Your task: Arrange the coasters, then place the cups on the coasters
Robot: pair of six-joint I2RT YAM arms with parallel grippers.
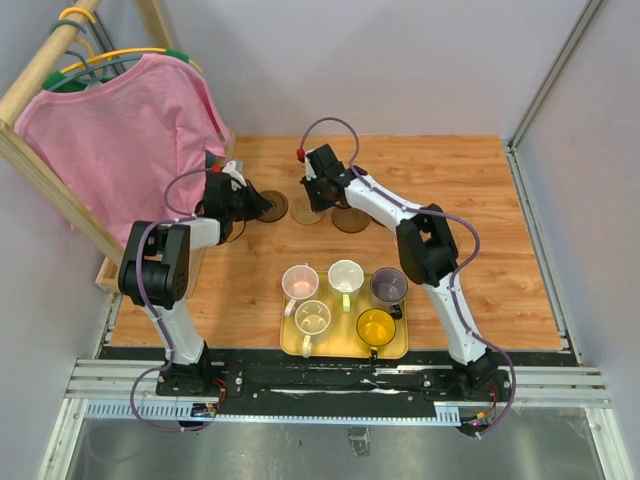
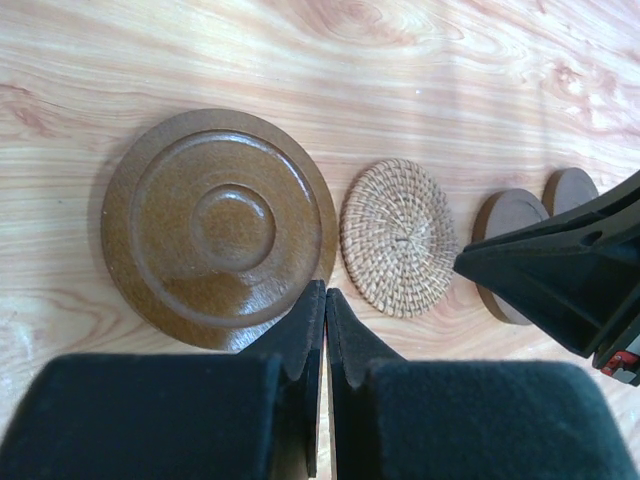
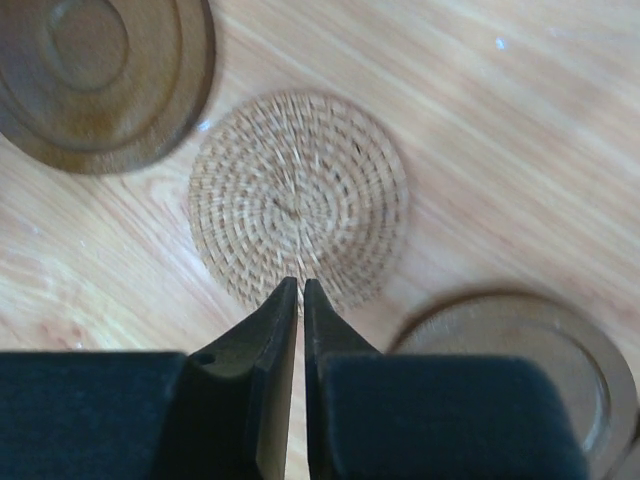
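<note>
My left end effector (image 2: 325, 295): pressed together, empty, at the brown coaster (image 2: 220, 225) rim, frame centre.
My right end effector (image 3: 300, 288): pressed together, empty, over the woven coaster (image 3: 298, 195).
The cups (image 1: 345, 275): on the tray (image 1: 290, 345), lower centre.
Risk: my closed tips could shove coasters together, crowding the cups.

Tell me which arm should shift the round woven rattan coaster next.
Probably right: the right end effector, shut, hangs at the round woven rattan coaster's edge; the left end effector is nearer the glossy brown ringed coaster.
</note>
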